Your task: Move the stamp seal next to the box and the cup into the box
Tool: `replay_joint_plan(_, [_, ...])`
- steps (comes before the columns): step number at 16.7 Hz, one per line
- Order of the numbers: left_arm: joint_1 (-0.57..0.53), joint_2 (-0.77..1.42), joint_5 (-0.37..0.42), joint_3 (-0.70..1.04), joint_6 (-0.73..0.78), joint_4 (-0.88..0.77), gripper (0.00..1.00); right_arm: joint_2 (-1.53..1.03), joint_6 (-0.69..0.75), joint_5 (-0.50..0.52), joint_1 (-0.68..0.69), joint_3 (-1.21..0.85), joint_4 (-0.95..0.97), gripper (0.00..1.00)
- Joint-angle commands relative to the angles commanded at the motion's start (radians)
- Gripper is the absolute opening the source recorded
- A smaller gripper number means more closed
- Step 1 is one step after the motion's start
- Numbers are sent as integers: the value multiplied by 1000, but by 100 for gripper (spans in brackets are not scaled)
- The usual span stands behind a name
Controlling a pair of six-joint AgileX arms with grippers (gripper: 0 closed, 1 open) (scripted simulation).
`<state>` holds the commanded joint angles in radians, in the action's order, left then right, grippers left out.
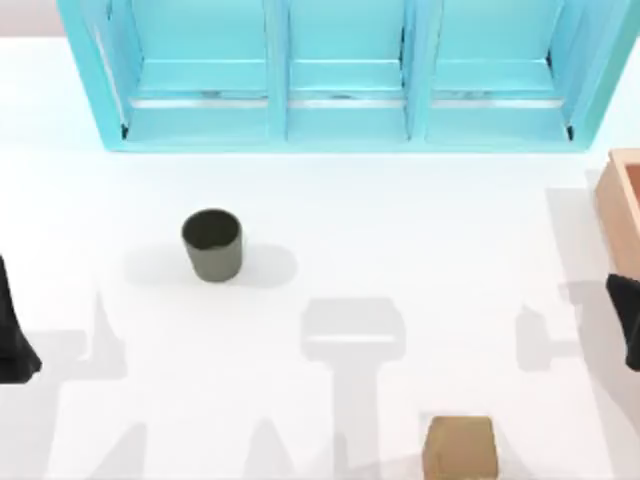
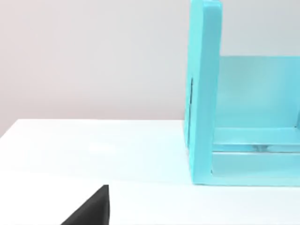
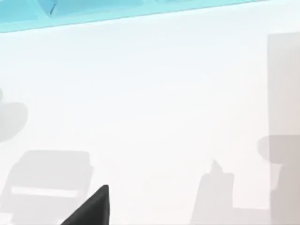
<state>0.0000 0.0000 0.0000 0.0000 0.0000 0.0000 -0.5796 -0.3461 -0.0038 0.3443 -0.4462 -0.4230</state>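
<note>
White tabletop (image 1: 400,220) stretches under all three views, with a big turquoise cabinet (image 1: 345,75) standing along its far edge (three open bays side by side).

The cup (image 1: 212,244) stands upright on the left half of the table, in front of the cabinet's left bay and well apart from everything else. It is dark olive-grey, round, with a dark inside.

The stamp seal (image 1: 459,447) sits at the near edge of the table, right of centre, a tan wooden block partly cut off by the top view's lower border.

The box (image 1: 622,205) is at the far right edge, salmon-pink with a thick wall, most of it beyond the border. The block lies well apart from it, and so does the cup.

The left arm (image 1: 14,335) is parked at the table's left edge, and the right arm (image 1: 626,320) at the right edge, just in front of the box. Each wrist view catches a dark sliver of its own gripper (left (image 2: 91,211), right (image 3: 91,208)); whether either pair of fingers is spread or pressed together I cannot tell.
</note>
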Motion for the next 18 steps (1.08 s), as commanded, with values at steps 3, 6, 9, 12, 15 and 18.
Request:
replay_joint_plan(3, [0, 0, 0, 0, 0, 0, 100, -310, -154, 2, 153, -196, -196, 100])
replay_joint_plan(6, [0, 0, 0, 0, 0, 0, 100, -591, -300, 3, 298, -379, -382, 100])
replay_joint_plan(9, [0, 0, 0, 0, 0, 0, 100, -809, -426, 3, 420, -538, -536, 100])
replay_joint_plan(12, [0, 0, 0, 0, 0, 0, 100, -960, -517, 1, 509, -657, -643, 100])
replay_joint_plan(15, [0, 0, 0, 0, 0, 0, 100, -1032, -560, 0, 551, -715, -692, 100])
replay_joint_plan(18, [0, 0, 0, 0, 0, 0, 100, -1036, -562, -1, 553, -718, -694, 100])
